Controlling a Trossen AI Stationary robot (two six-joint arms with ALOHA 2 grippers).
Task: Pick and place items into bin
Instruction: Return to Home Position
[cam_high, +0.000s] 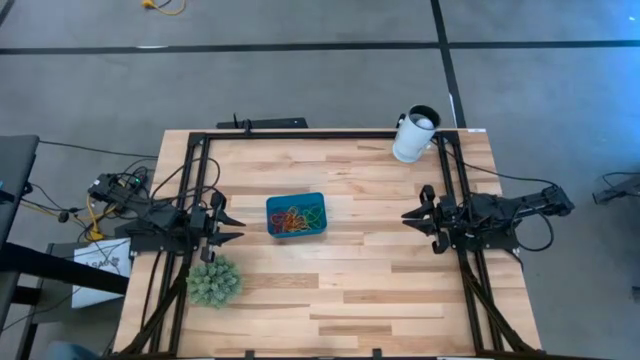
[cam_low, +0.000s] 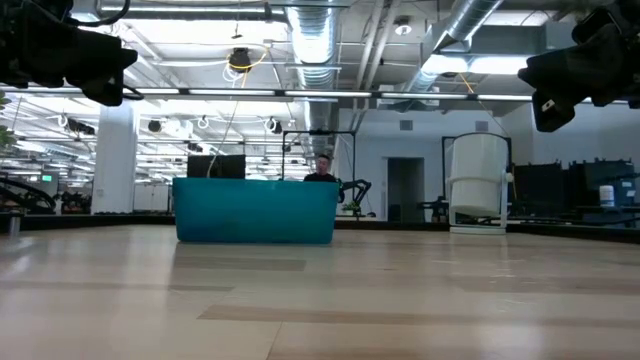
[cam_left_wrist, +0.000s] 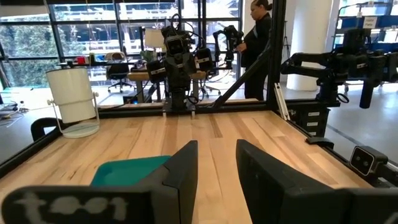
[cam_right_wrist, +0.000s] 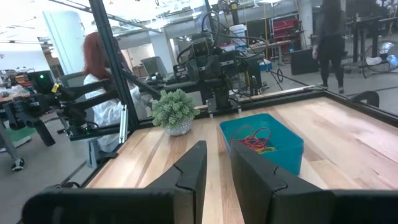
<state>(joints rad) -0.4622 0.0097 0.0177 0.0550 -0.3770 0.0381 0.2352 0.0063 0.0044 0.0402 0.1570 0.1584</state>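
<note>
Both empty, jaws part-open. The high view puts your left gripper and right gripper at opposite counter edges, with rubber bands heaped in the bin between. Low view: nothing touches the bin. Wrist views: nothing held. Keep your retreat level.

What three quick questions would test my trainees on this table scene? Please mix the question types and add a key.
1. True or false: the rubber bands lie inside the teal bin.
2. Which thing stands on the right arm's side of the table? A. green spiky ball. B. white cup. C. teal bin.
3. Fill the gap: the left hand and the right hand each hang beside the bin, holding nothing, with fingers ____.

Key: 1 true. 2 B. 3 open.
</note>
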